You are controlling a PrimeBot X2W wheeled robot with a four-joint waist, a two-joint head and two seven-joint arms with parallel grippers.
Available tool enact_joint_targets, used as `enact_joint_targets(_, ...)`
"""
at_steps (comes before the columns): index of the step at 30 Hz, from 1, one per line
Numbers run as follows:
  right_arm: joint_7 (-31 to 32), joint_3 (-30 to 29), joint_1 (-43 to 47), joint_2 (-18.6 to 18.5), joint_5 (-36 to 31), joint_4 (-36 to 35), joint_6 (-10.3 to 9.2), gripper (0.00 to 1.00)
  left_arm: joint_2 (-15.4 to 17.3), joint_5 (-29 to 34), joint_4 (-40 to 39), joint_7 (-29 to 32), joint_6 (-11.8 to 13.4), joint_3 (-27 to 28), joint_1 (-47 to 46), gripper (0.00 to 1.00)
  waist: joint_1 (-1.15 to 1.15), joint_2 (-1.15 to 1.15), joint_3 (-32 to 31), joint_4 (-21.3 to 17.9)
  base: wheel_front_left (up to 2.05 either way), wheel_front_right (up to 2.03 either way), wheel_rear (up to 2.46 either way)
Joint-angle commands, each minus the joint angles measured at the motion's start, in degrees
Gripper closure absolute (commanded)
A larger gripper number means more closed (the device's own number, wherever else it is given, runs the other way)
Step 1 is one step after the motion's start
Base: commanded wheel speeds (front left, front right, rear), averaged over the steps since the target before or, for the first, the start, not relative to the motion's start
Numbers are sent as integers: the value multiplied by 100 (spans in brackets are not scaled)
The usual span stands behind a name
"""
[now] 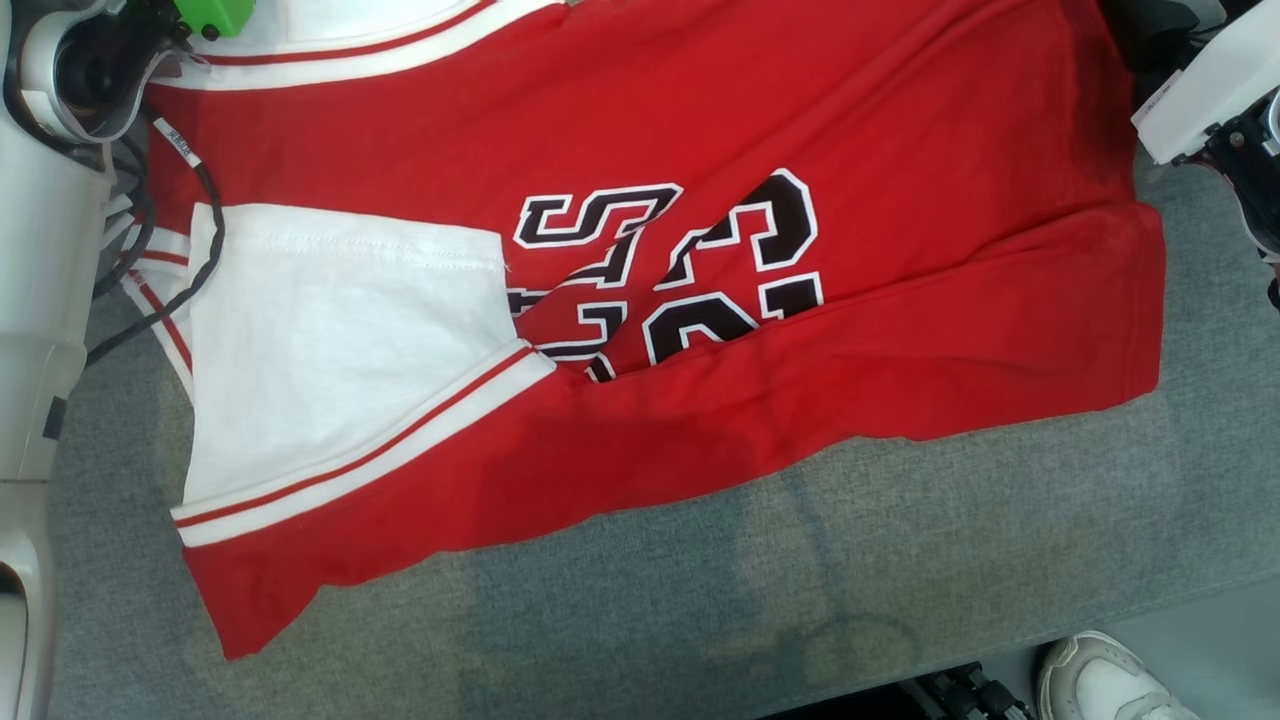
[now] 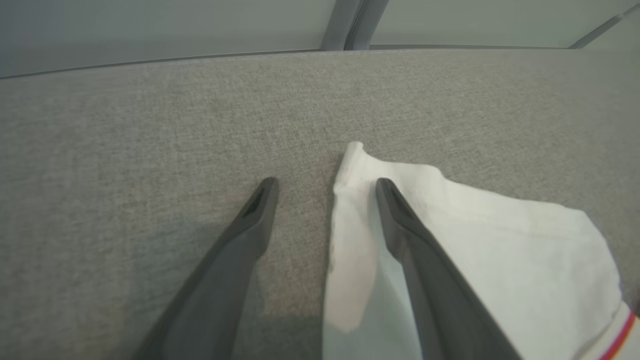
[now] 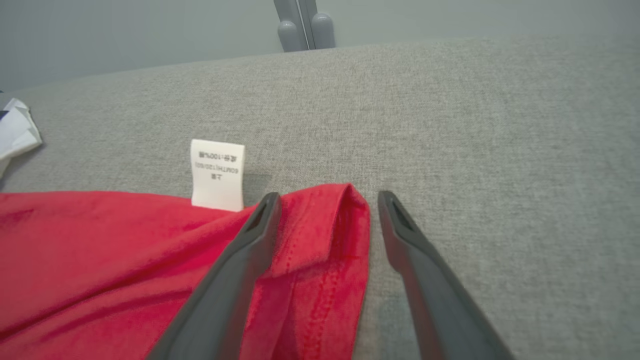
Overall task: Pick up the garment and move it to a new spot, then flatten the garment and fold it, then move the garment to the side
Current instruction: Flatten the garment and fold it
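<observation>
Presently the garment [image 1: 700, 150], a red jersey with white sleeves, is being left lying across the grey table [image 1: 900, 560], its near edge doubled up over the black numerals [image 1: 670, 270] and one white sleeve [image 1: 330, 340] laid inward on top. The fingers of the left hand [image 2: 326, 184] are being kept apart, with nothing clamped; one finger is being held over the edge of the sleeve while the other is being held over bare table. The fingers of the right hand [image 3: 327, 197] are likewise being kept apart, and a curled hem corner [image 3: 345, 220] is being straddled by them without being gripped, just beside the white care label [image 3: 217, 172]. The folding is being judged as only partly done, since the layers are being shown skewed and creased across the numerals. Several risks are being carried from here. If either hand is being drawn away low, cloth may be snagged by a finger and the fold dragged open. If the curled corner is being pinched in one layer alone, the stack may be peeled apart when the garment is being shifted aside. A person's shoe [image 1: 1100, 680] is being seen past the table's front edge, so any wide sweep is being considered unwise.
</observation>
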Motion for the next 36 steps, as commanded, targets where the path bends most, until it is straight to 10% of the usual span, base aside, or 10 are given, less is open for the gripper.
enact_joint_targets(1, 7, 0, -67, 18, -36, 43, -6, 0, -94, -30, 122, 35, -60, -88, 111, 3, 0, 0, -9, -15, 0, 0, 0)
enact_joint_targets(5, 85, -10, -155, 95, -105, 225, -6, 0, -119, -55, 172, -20, -87, -100, 81, 29, 0, 0, 1, -22, 0, 0, 0)
enact_joint_targets(10, 304, 103, -313, 326, -32, 430, -5, 0, -159, -104, 249, -120, -135, -97, 67, 100, 0, 0, 24, -17, 0, 0, 0)
enact_joint_targets(12, 469, 266, -399, 419, -7, 582, -3, 93, -201, -164, 307, -62, -197, -172, 161, 100, 0, 0, 13, -18, 0, 0, 0)
enact_joint_targets(13, 499, 334, -422, 428, -3, 600, -3, 100, -240, -233, 313, -44, -216, -175, 197, 100, 0, 0, -2, -6, 0, 0, 0)
enact_joint_targets(36, -635, 798, 233, -40, 338, 600, -3, 100, -190, -1371, -1123, -665, -318, 493, 1094, 100, 0, 0, -1022, 489, 0, 0, 0)
